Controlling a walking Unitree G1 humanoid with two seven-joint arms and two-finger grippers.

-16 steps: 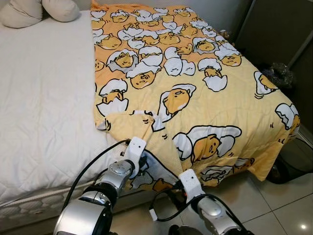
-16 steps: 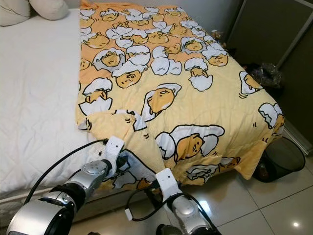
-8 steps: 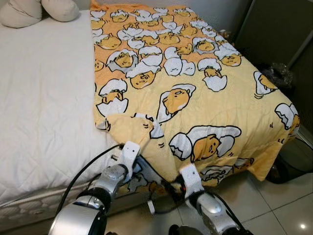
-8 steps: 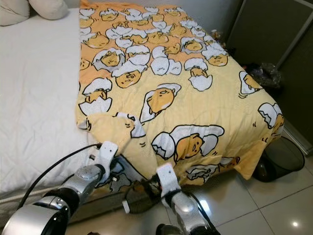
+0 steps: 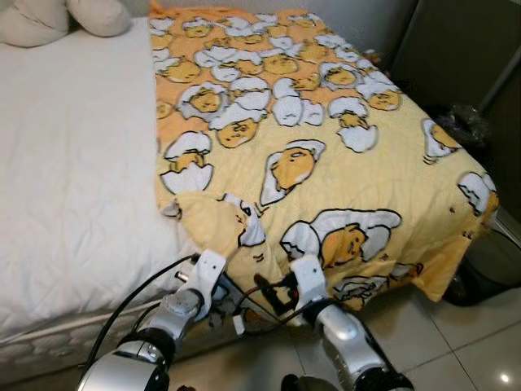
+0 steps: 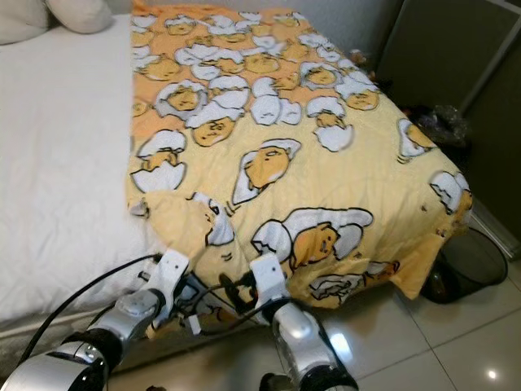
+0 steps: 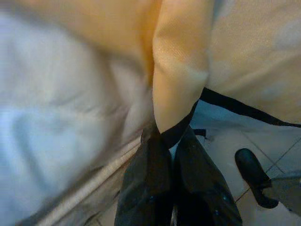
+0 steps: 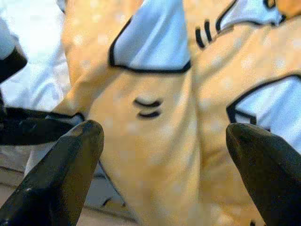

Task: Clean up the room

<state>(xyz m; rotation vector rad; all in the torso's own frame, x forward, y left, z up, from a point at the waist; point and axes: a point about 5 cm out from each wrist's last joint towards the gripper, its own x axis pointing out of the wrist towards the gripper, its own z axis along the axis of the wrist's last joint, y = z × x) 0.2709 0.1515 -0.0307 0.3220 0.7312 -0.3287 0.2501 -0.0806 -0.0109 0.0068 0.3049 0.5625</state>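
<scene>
Head views, blanket (image 5: 326, 155): we see a yellow quilt printed with egg figures, spread over the right half of the bed (image 5: 73, 179), its near edge hanging over the foot.
Head views, pillows (image 5: 49, 16): two, at the bed's far left corner.
Head views, bin (image 6: 472, 265): dark, on the tiled floor (image 5: 480, 342) by the bed's right corner.
Head views, left pincer (image 5: 218, 295): at the blanket's near hem, left of the right arm.
Head views, right pincer (image 5: 273, 295): just beside it, at the same hem.
Left wrist view, left pincer (image 7: 171, 141): we see its fingers (image 7: 146, 179) closed together on a fold of the blanket's edge.
Right wrist view, right pincer (image 8: 164, 136): we see its fingers (image 8: 70, 160) spread wide, the yellow cloth between them, nothing gripped.
</scene>
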